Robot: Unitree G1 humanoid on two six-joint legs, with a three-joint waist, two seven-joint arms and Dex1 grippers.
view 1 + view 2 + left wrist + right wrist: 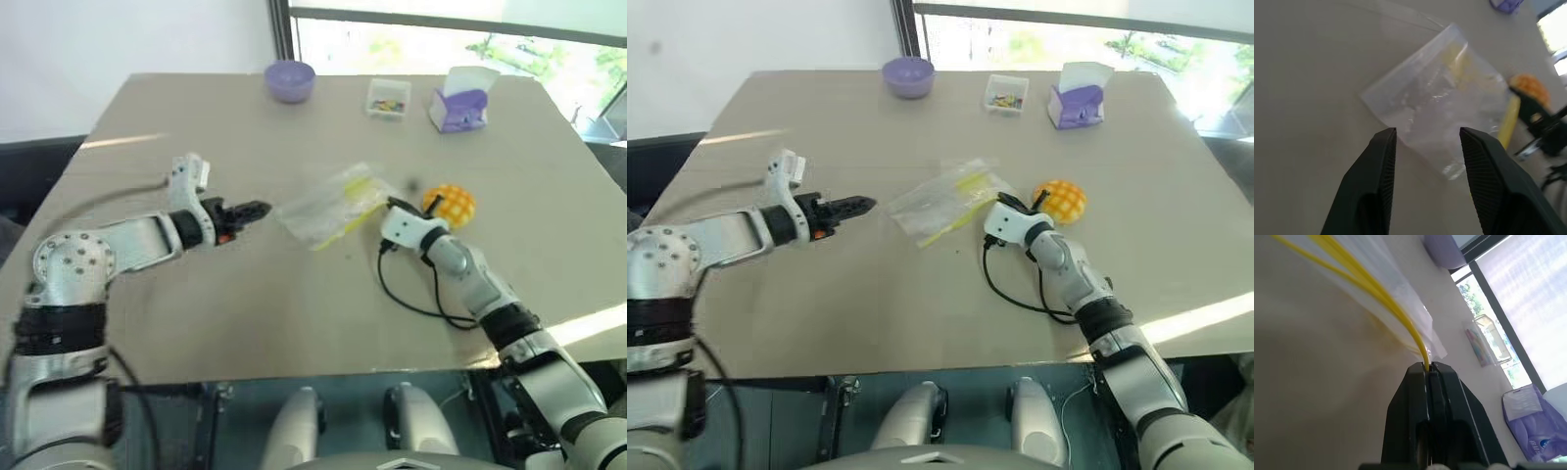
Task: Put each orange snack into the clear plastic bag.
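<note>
From my head, the crinkled clear plastic bag (328, 206) lies mid-table (294, 313), the domed, grid-topped orange snack (451, 205) just beyond my right hand (393, 210). My left wrist shows my left hand (1427, 134) parted, empty, near the bag. My right wrist shows ribbed black fingers (1415, 382) pinching its yellow seal strip (1376, 289).
</note>
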